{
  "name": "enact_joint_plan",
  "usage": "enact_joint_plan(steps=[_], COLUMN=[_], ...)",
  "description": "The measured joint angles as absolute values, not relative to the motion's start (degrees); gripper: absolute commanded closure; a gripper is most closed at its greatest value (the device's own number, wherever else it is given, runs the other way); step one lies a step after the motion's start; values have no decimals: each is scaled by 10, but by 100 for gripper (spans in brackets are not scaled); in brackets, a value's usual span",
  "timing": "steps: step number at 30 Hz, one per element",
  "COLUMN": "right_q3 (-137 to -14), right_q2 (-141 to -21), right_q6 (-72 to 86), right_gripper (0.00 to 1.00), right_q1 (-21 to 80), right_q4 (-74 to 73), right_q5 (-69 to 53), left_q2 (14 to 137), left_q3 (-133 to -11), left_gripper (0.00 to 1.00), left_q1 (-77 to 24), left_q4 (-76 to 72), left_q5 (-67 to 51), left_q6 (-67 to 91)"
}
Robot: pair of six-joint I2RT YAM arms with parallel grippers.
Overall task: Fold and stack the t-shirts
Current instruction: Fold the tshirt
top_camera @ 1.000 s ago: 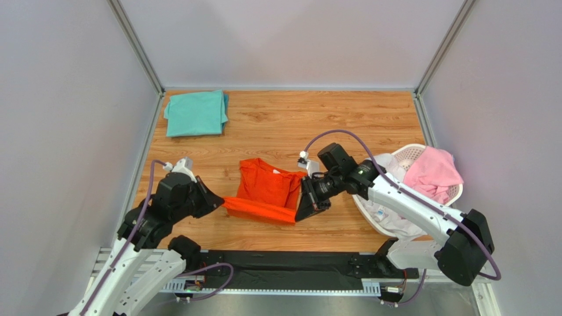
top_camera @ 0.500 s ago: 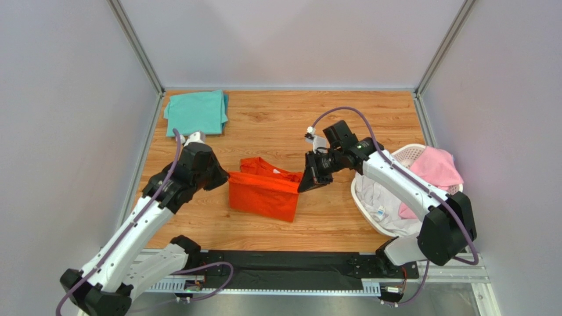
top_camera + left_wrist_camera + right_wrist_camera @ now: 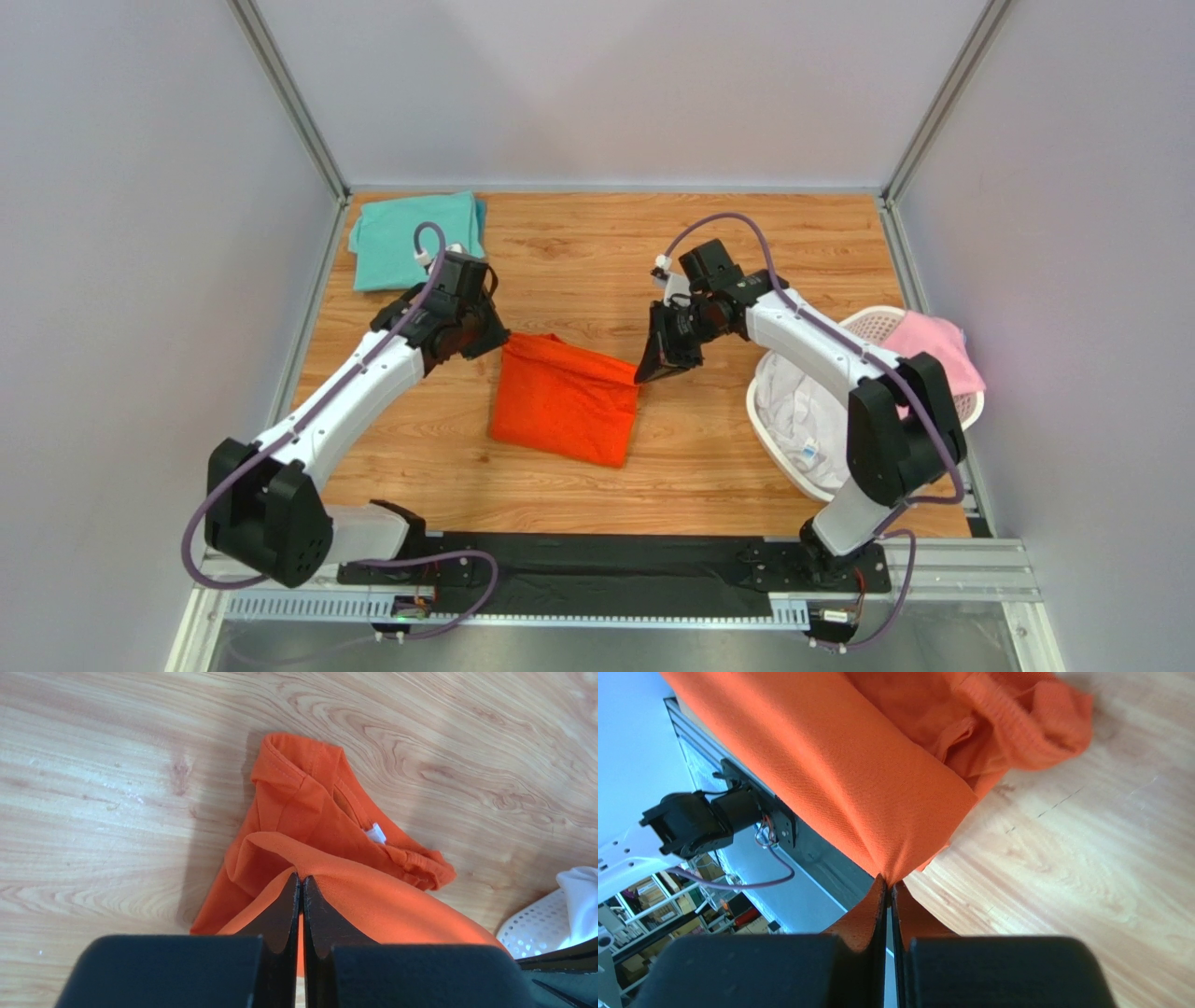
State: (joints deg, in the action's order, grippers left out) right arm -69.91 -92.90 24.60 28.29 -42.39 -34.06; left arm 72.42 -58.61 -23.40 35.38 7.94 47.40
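Note:
The orange-red t-shirt (image 3: 564, 403) lies partly folded over itself in the middle of the wooden table. My left gripper (image 3: 494, 342) is shut on its far left corner; in the left wrist view the jaws pinch the cloth edge (image 3: 302, 876) below the collar (image 3: 330, 798). My right gripper (image 3: 648, 370) is shut on the far right corner, seen in the right wrist view (image 3: 889, 880). A folded teal-green t-shirt (image 3: 414, 238) lies at the far left corner. A pale pink shirt (image 3: 937, 350) and white shirts (image 3: 807, 413) sit in the basket.
The white perforated basket (image 3: 873, 325) stands at the right edge of the table, close to my right arm. Grey walls close in the table on three sides. The black rail (image 3: 603, 560) runs along the near edge.
Both grippers carried the near edge of the orange-red shirt up and away from me, bringing it over the far part. The shirt is now being folded in half.

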Motion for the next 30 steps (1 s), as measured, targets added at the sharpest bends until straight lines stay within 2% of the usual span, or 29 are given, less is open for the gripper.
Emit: enact_joint_plan(steps=[9,15,16,18,19,20,21,30], right_q3=[-741,-766,-771,-786,-793,-797,-802,-776], right_q2=[-1021,-1065,-1071,-1084,-1088,-1089,-1089,-1025], right_q6=[246,250,250,252,252,256,259,254], right_gripper=[98,83,83,67,54,1,0,0], right_q1=[255,241,239,234,231,230,228,248], right_q4=[-413,-411,-412,-412,-412,-411,-411,-388], right_q5=[-333,-319,-315,-309,-306,-303,-301,-302], left_q2=[847,916,925,943,951,958,964,915], left_q3=[-630,-662,-666,-674,-680,-688,-697,-693], left_gripper=[99,90,74,47,18,10,1,0], left_q1=[-213,-208,-207,-202,-199,-197,-196,-193], left_q4=[319,308,307,304,307,310,313,309], left_q5=[60,52,52,50,49,48,46,13], left_q6=[462,455,455,445,440,433,433,424])
